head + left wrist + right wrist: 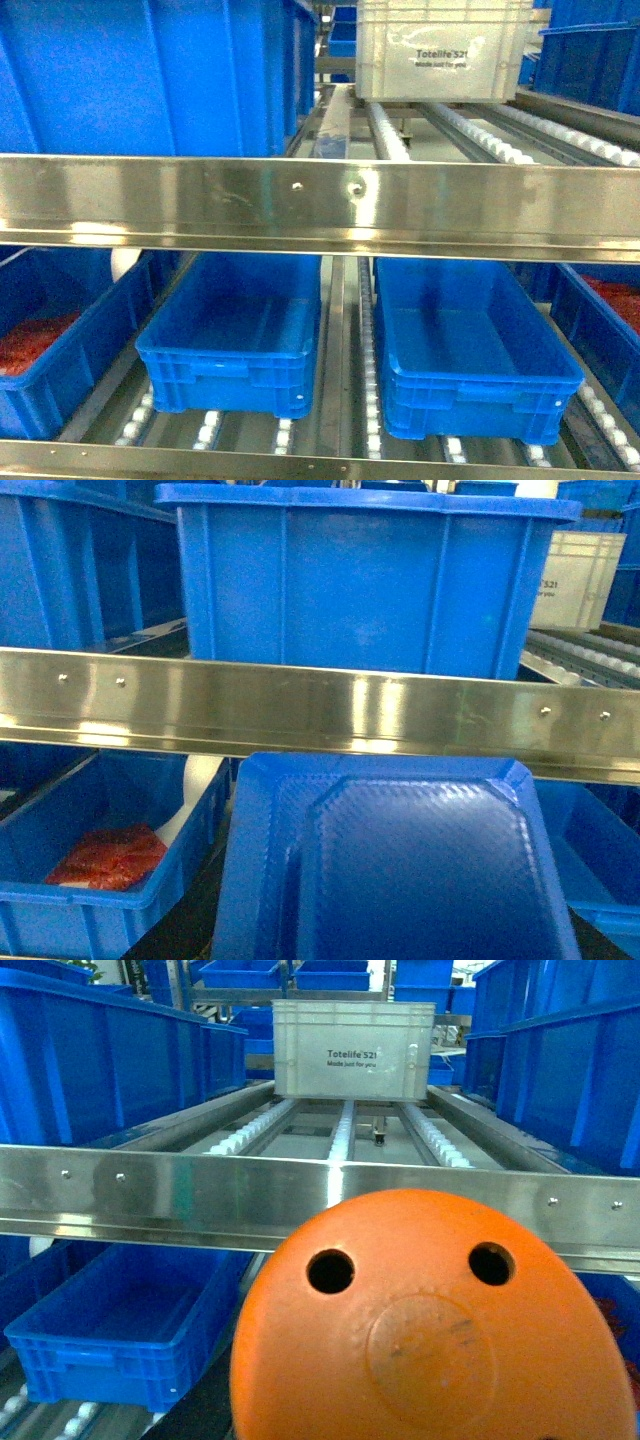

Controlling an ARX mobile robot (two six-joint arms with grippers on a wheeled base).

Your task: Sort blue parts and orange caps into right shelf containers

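A blue part point(400, 870), a shallow textured tray shape, fills the bottom of the left wrist view. It hangs in front of the steel shelf rail point(320, 710), and it hides the left gripper's fingers. An orange cap point(430, 1330), domed with two round holes, fills the bottom of the right wrist view and hides the right gripper's fingers. Two empty bright-blue containers point(225, 385) point(470, 405) sit side by side on the lower roller shelf. Neither gripper shows in the head view.
A steel rail point(320, 205) crosses between the upper and lower shelves. Blue crates holding red pieces stand at lower left point(40, 395) and lower right point(600, 345). Above are a tall blue crate point(150, 70) and a white crate point(440, 50) on rollers.
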